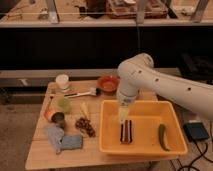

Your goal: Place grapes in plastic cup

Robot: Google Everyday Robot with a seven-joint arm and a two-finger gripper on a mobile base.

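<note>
tool (123,114) above yellow bin (145,122), opening cannot tell | grapes (85,126) on tabletop (75,157) at its 8–9 o'clock, long axis 10–4 | plastic cup (62,103) 10 o'clock of grapes

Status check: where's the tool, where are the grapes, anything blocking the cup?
Tool in yellow bin, over striped block. Grapes on table, left of bin. Green cup farther left, dark can right beside it.

Grapes (85,126) lie just left of the tub (142,150); claw (123,118) above it.
</note>
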